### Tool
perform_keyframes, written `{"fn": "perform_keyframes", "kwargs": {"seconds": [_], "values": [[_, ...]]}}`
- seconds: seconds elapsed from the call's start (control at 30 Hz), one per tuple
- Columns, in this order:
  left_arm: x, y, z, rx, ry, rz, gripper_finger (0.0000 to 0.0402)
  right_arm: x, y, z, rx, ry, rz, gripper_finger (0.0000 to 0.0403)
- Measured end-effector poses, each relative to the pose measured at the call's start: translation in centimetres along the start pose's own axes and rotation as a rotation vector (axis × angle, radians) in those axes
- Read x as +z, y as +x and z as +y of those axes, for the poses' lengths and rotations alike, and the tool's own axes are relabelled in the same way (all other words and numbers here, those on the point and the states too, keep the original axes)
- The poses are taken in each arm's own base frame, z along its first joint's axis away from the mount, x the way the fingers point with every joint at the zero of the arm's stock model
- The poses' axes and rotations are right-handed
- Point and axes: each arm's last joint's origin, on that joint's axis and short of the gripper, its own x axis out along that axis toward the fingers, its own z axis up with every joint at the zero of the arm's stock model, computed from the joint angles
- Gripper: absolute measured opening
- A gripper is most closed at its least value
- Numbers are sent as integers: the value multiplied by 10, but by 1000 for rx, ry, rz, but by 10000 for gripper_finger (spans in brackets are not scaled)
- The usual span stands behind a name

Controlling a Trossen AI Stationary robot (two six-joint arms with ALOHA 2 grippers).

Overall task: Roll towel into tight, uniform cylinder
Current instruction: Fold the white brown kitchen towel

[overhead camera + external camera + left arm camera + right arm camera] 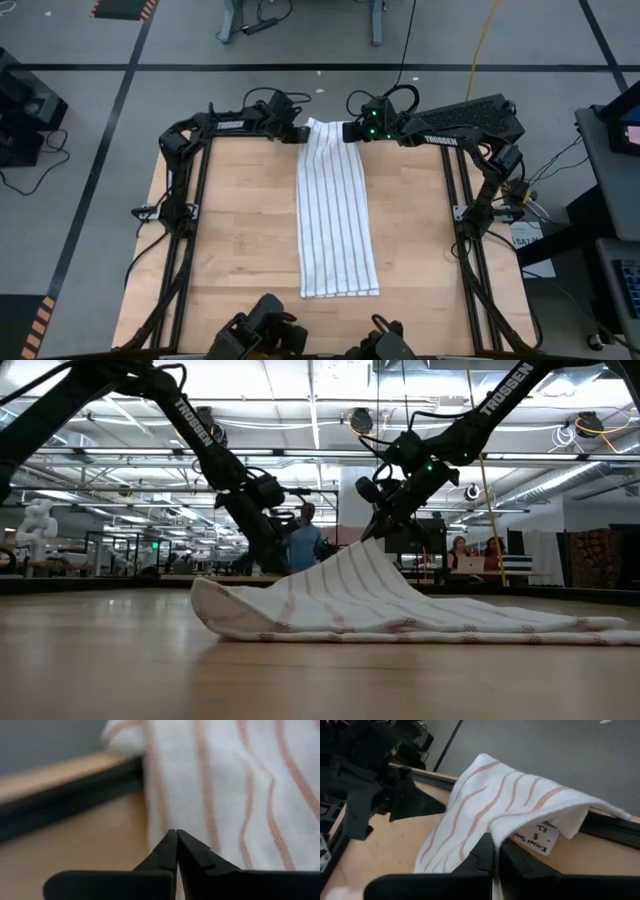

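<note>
Left pincer sits at the far edge of the worktop, at the towel's far left corner, its fingers pressed together; in its wrist view the tips meet right at the towel's edge, though whether any cloth is pinched between them is hard to make out. The striped towel runs long and narrow down the middle of the worktop, near end flat, far end lifted. Right pincer is at the far right corner, clamped shut on the towel and holding that corner up off the wood, so the cloth slopes in the low view. A white label shows on the underside of the raised corner; its writing is hard to read.
</note>
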Motion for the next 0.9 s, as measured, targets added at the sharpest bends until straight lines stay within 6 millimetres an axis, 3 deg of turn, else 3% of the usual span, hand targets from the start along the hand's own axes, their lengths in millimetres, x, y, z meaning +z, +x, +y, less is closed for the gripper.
{"fn": "perform_keyframes", "kwargs": {"seconds": [0.2,0.67,0.9], "values": [[-8,-10,3,59,-77,85,49,-2,0,1,32,17,31,3],[-17,12,3,85,-163,122,183,-8,0,-2,-3,22,89,3],[-16,12,2,69,-171,110,198,-8,0,-2,-5,23,93,4]]}}
